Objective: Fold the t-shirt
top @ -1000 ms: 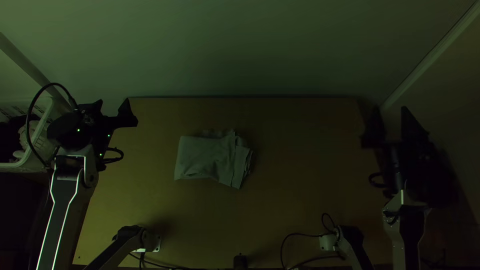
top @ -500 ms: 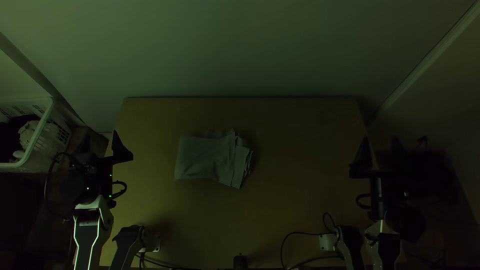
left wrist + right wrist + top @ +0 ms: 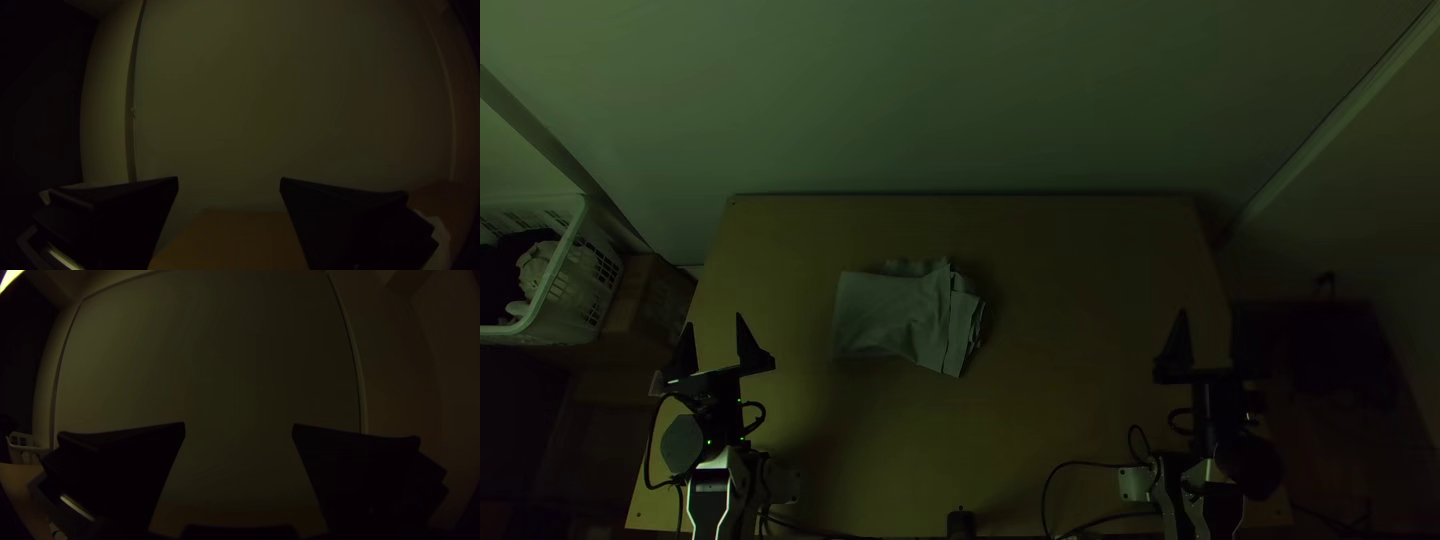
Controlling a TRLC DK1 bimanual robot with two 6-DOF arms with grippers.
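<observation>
Top view has the left gripper and right gripper spread wide, pinching nothing, likely held aside because folding looks nearly done. Between and beyond them, the t-shirt lies compactly folded on the table, layers uneven

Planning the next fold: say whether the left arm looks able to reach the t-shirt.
Probably yes: nothing visible blocks the open left gripper, with flat tabletop between it and the t-shirt.

Dim throughout, with bright glare in one right wrist view corner; both wrist views bow into darkness
</observation>
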